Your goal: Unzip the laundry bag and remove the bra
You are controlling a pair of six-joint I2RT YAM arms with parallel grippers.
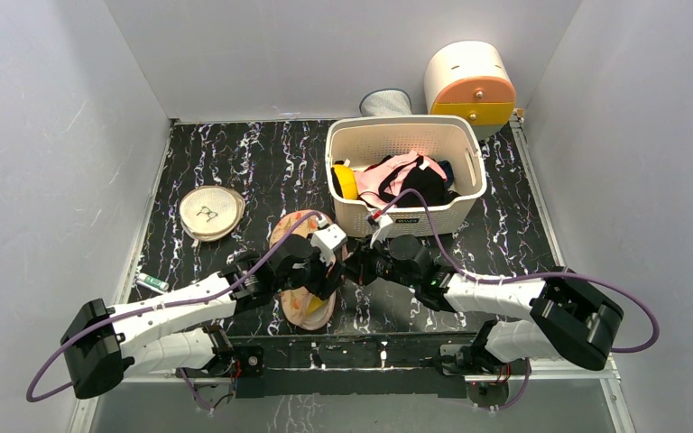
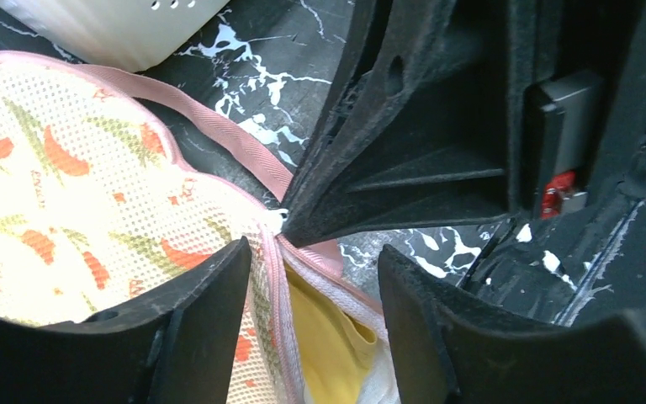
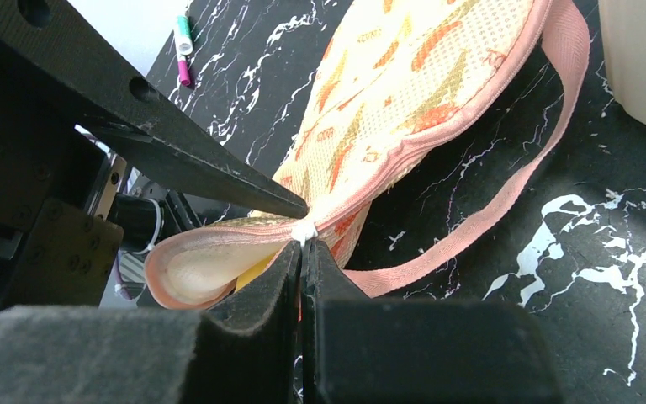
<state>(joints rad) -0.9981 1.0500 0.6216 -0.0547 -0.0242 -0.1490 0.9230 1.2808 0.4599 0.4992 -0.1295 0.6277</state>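
Bag: the bag [image 1: 309, 309] is held up by its zip edge, tilted off the table [image 1: 235, 162], centre-near, between both arms, just near of the basket [image 1: 433, 216].
Zip: partly undone at the bag's right edge.
Bra: the yellow bra [image 2: 328, 345] shows inside the gap, in the bag.
Right gripper: the right gripper [image 3: 303, 248] is closed tight, pinching the white pull [image 3: 304, 231].
Left gripper: the left gripper [image 2: 313, 278] has its jaws apart, one either side of the opened seam, gripping nothing.
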